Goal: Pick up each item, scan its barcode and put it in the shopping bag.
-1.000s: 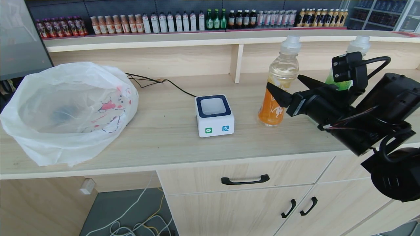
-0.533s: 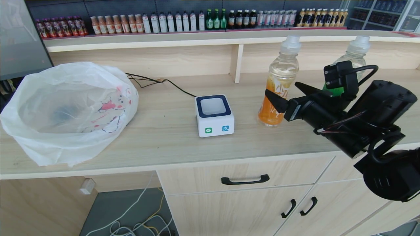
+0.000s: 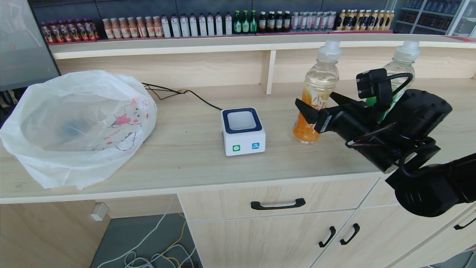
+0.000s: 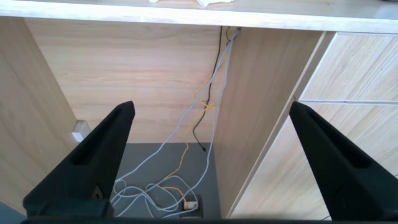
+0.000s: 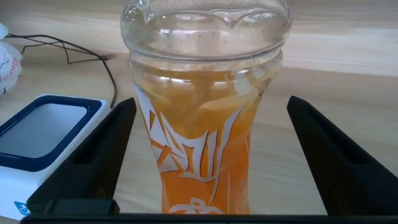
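An orange drink bottle point(image 3: 316, 93) with a white cap stands on the wooden counter point(image 3: 193, 156), right of the white barcode scanner point(image 3: 243, 131). My right gripper point(image 3: 322, 105) is open at the bottle's lower half, one finger on each side, with no contact that I can see. From the right wrist, the bottle point(image 5: 205, 124) stands close between the dark fingers point(image 5: 87, 168), and the scanner point(image 5: 43, 134) lies beside it. A white plastic shopping bag point(image 3: 78, 123) sits open at the counter's left end. My left gripper point(image 4: 208, 165) hangs open below counter level, holding nothing.
A second bottle point(image 3: 401, 63) with a green label stands behind my right arm. A black cable point(image 3: 178, 92) runs from the scanner to the back wall point(image 3: 167, 69). Drawers with black handles point(image 3: 277, 204) sit under the counter. Loose cables point(image 4: 180, 180) lie on the floor below.
My right arm has moved left and forward, bringing its open fingers around the orange bottle and uncovering more of the green-label bottle. Bag and scanner have not moved.
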